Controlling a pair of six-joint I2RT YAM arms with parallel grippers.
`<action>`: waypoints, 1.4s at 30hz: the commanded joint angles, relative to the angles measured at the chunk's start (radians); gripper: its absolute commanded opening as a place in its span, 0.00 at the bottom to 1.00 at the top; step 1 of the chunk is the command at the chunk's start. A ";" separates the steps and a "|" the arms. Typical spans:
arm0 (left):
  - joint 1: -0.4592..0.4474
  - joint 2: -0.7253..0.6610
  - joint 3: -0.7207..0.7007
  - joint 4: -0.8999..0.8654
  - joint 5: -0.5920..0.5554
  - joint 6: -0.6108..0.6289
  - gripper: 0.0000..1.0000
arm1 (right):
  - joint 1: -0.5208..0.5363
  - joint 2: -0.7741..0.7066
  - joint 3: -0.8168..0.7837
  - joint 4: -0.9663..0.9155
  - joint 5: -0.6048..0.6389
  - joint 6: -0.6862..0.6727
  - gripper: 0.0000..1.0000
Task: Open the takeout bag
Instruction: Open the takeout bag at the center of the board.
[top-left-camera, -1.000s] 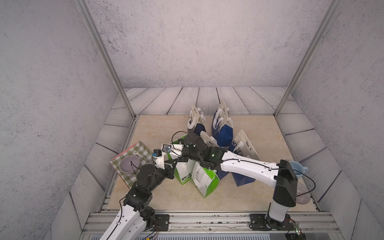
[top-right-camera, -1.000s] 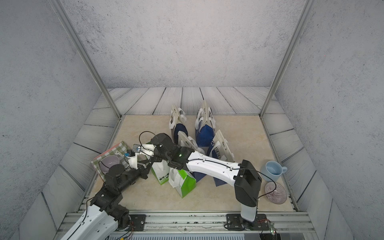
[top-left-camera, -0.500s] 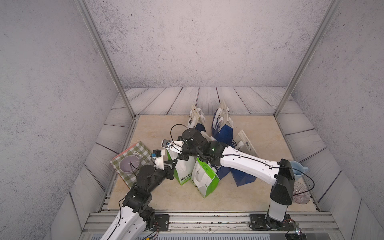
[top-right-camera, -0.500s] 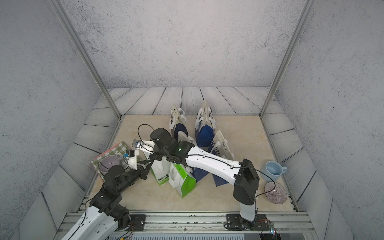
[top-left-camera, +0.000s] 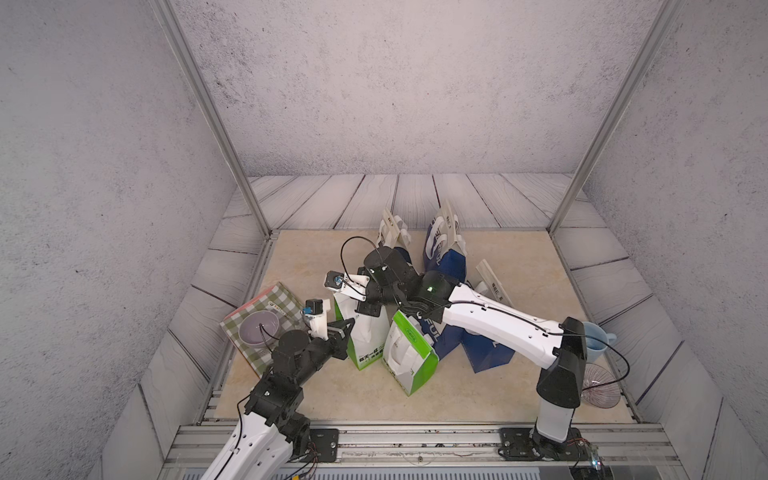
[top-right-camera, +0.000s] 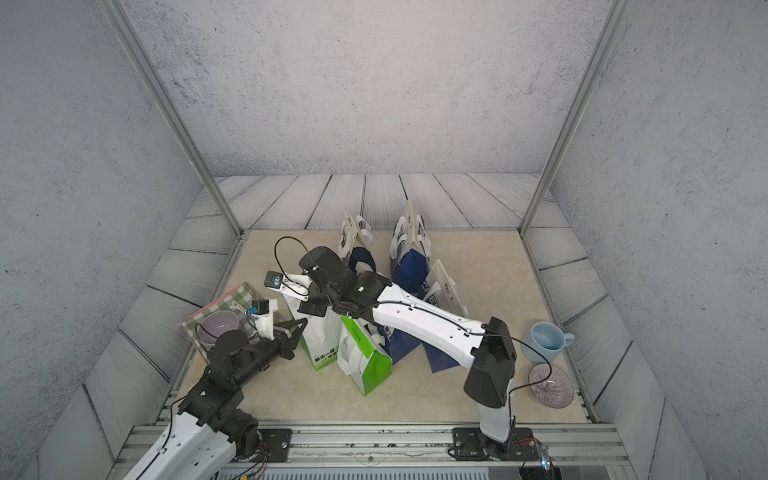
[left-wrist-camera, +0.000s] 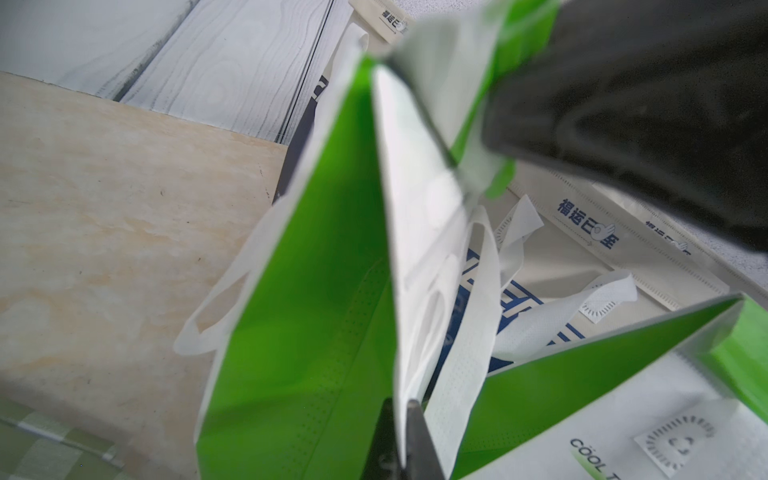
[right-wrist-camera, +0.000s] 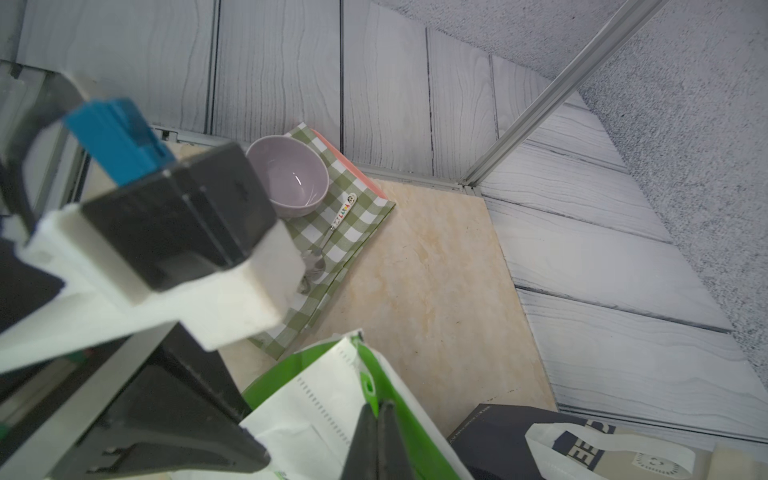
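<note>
The left gripper and right gripper are each pinching a top edge of the seemingly light, floppy bag.

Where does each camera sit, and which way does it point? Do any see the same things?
Top views: one paired camera high at the front, looking down and back; both arms show, left gripper and right gripper on the green bag.
Left wrist: on the left arm, looking along its shut fingertips into the bag; the right gripper's black body shows.
Right wrist: on the right arm, looking past its shut fingertips toward the bowl.
Shared: every view shows the green bag.
</note>
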 joint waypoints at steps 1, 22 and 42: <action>-0.007 0.000 0.035 0.005 0.013 0.023 0.00 | -0.017 0.006 0.063 0.015 -0.001 0.018 0.00; -0.007 0.015 0.038 0.009 0.010 0.029 0.00 | -0.017 0.054 0.163 -0.186 -0.046 -0.118 0.00; -0.007 0.013 0.038 -0.001 0.010 0.033 0.00 | -0.023 0.125 0.310 -0.443 -0.090 -0.270 0.00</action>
